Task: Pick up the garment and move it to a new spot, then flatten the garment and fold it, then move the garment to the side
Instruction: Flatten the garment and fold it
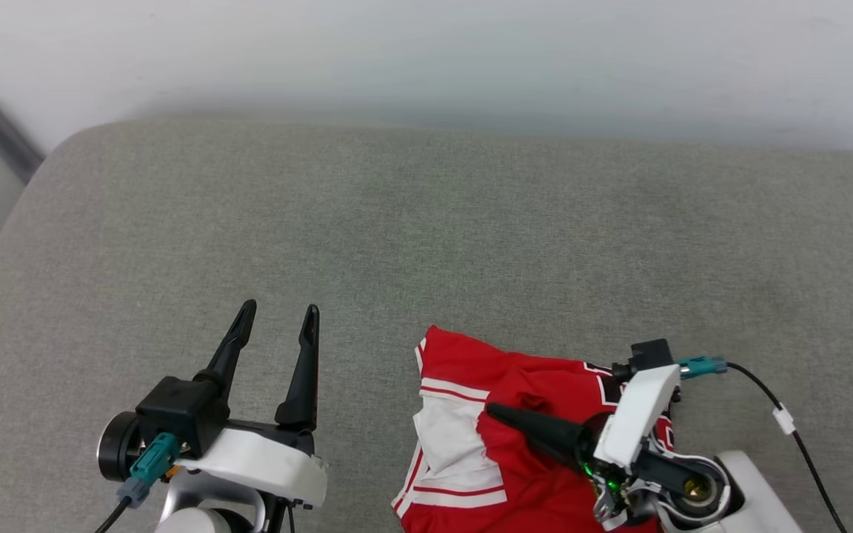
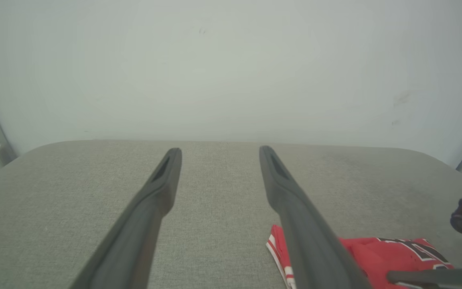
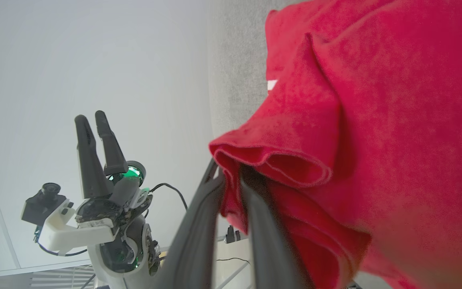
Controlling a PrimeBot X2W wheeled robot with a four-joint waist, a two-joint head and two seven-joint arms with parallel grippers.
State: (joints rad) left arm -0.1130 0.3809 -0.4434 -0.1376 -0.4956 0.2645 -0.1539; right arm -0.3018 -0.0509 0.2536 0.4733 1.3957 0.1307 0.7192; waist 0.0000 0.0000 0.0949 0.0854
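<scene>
Pinching a raised fold of red cloth, the right gripper (image 3: 231, 176) has its two dark fingers drawn nearly together, with the fabric bunched between their tips and draped over them in the right wrist view. From the head camera the same gripper (image 1: 493, 409) lies low over the garment (image 1: 471, 359), fingers pointing toward the robot's left, their tip meeting the cloth beside the white sleeve (image 1: 449, 437). The garment lies folded in a compact bundle at the near right of the grey cushion (image 1: 426, 222), directly under and around this gripper. Striped trim edges its left side, and part of the black-and-white lettering (image 1: 603, 379) shows next to the white wrist housing. The left gripper (image 1: 281, 307) stands well apart to the garment's left, above bare cushion, its fingers spread wide and holding nothing. In its own wrist view the left gripper (image 2: 219, 151) frames open cushion, with the garment (image 2: 379, 253) low on the right, partly behind the right-hand finger. A pale wall (image 1: 426, 52) rises behind the cushion's far edge.
</scene>
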